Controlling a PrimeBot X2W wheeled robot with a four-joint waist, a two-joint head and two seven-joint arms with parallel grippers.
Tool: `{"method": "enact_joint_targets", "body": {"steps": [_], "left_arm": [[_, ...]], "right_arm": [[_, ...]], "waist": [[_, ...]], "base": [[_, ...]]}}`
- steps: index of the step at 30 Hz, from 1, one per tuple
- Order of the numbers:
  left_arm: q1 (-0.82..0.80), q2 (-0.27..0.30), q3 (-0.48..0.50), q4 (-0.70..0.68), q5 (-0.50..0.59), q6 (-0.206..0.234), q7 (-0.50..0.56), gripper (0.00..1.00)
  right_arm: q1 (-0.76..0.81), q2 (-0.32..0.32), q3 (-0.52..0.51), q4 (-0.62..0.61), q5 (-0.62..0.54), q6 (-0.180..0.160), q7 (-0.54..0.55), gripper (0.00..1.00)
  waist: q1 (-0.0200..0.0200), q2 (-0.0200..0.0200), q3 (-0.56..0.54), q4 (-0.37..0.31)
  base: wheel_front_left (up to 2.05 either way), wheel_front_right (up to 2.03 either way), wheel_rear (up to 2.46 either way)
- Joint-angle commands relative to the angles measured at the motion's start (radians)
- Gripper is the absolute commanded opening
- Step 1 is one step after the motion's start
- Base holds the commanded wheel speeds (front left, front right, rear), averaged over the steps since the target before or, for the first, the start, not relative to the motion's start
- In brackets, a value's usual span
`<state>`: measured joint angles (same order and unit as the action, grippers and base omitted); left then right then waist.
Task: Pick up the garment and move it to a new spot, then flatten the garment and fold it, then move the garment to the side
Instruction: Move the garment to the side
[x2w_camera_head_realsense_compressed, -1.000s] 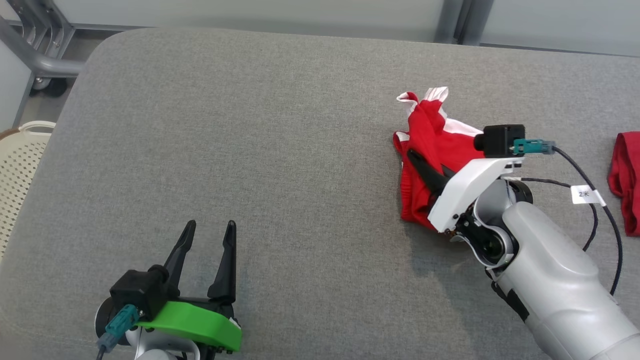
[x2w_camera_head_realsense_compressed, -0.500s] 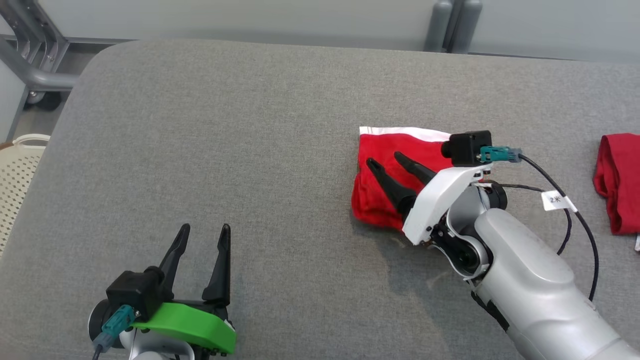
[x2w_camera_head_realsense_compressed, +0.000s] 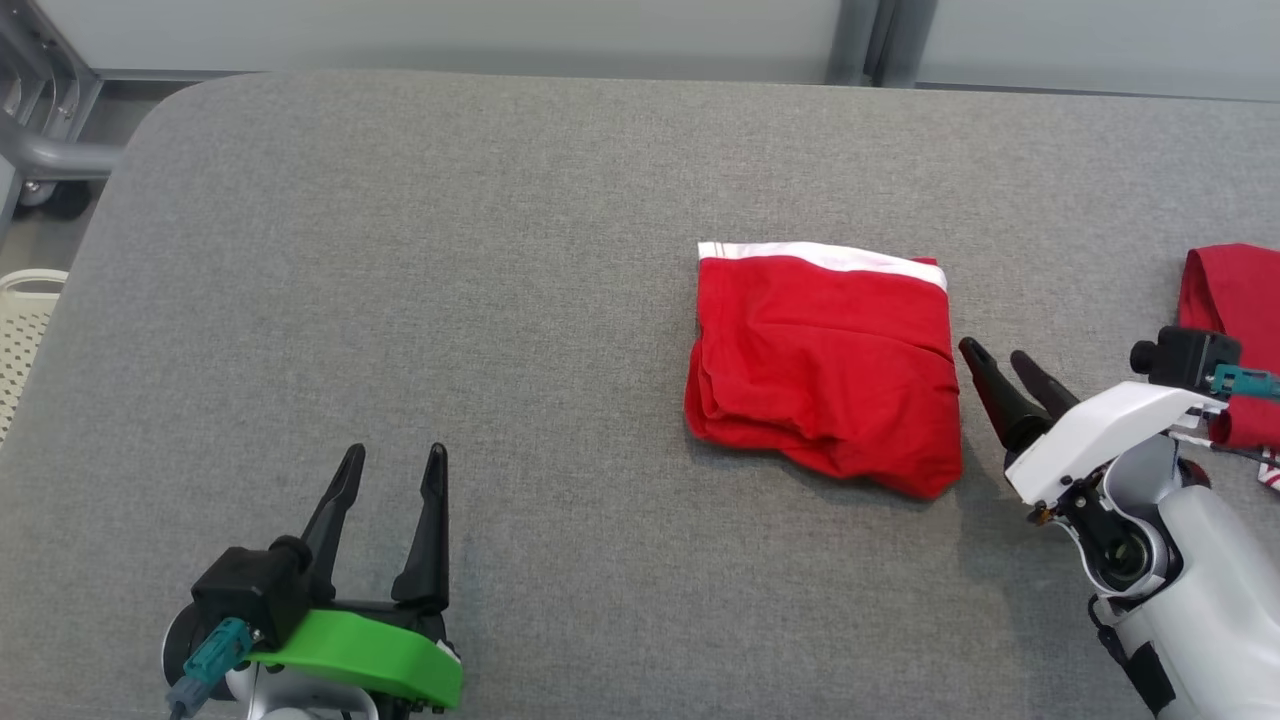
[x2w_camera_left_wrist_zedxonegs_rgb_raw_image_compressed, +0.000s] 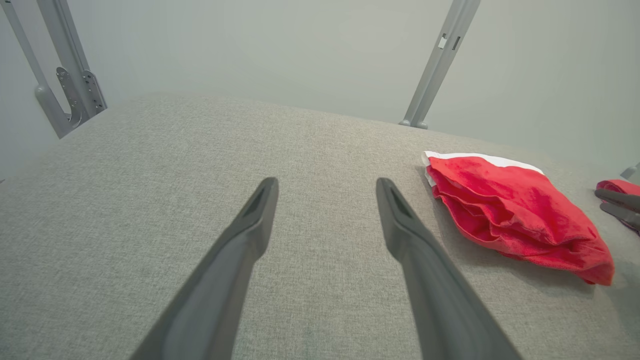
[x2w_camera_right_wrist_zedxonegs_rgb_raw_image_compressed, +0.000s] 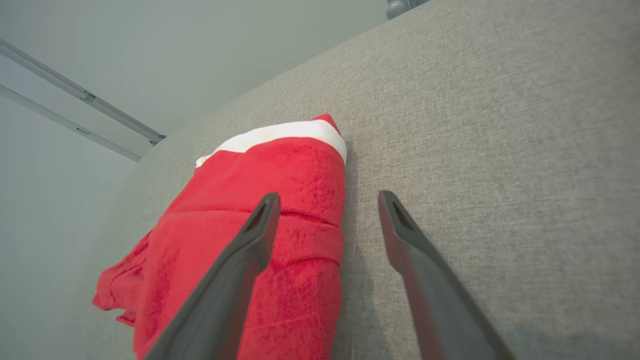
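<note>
On the padded table the folded garment lies right of centre. The right gripper is just beside the garment's right edge, and a second garment lies at the frame's right edge. The left gripper sits lower left, well apart. A basket stands beyond the table's left edge.

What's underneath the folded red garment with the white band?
The folded red garment lies flat on the grey fabric-covered table. Its layers cover that patch, so anything tucked beneath cannot be seen.

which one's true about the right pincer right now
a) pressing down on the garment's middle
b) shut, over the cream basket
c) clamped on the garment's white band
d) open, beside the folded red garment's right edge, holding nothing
d: the right pincer stands open just off the right edge of the red garment, which lies folded on the grey table.
</note>
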<state>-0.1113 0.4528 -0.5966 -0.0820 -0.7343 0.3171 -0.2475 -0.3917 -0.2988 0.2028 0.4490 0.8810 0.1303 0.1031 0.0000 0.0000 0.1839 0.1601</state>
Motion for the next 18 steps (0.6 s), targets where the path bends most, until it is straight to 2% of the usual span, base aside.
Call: {"method": "enact_joint_targets", "body": {"steps": [1,3,9,12,14,15,18], "left_arm": [[-0.002,-0.004,0.002,0.004,0.015,0.004,-0.004,1.0],[-0.007,-0.007,0.0,0.009,0.018,0.001,-0.006,1.0],[-0.009,-0.003,0.002,0.016,0.02,-0.004,-0.008,1.0],[-0.011,-0.004,0.004,0.018,0.018,-0.005,-0.009,1.0],[-0.009,-0.008,0.005,0.022,0.016,-0.003,-0.01,1.0],[-0.008,-0.011,0.006,0.023,0.015,-0.002,-0.01,1.0],[-0.004,-0.012,0.008,0.025,0.013,-0.002,-0.01,1.0]], "right_arm": [[0.013,0.02,-0.013,0.001,0.037,0.001,0.019,1.0],[0.022,0.036,-0.026,0.018,0.07,0.001,0.05,1.0],[-0.013,0.071,-0.013,0.115,0.043,0.001,0.129,1.0],[-0.038,0.106,-0.015,0.145,0.069,0.001,0.162,1.0],[-0.068,0.12,0.001,0.15,0.067,0.001,0.181,0.06],[-0.081,0.123,0.02,0.144,0.06,0.001,0.195,0.0],[-0.102,0.11,0.055,0.124,0.049,0.001,0.219,0.0]], "waist": [[0.0,0.0,0.003,0.008],[0.0,0.0,0.003,0.017],[0.0,0.0,0.0,0.038],[0.0,0.0,-0.001,0.04],[0.0,0.0,-0.002,0.036],[0.0,0.0,-0.003,0.033],[0.0,0.0,-0.005,0.022]], "base": [[0.0,0.0,0.0],[0.0,0.0,0.0],[0.0,0.0,0.0],[0.0,0.0,0.0],[0.0,0.0,0.0],[0.0,0.0,0.0],[0.0,0.0,0.0]]}}
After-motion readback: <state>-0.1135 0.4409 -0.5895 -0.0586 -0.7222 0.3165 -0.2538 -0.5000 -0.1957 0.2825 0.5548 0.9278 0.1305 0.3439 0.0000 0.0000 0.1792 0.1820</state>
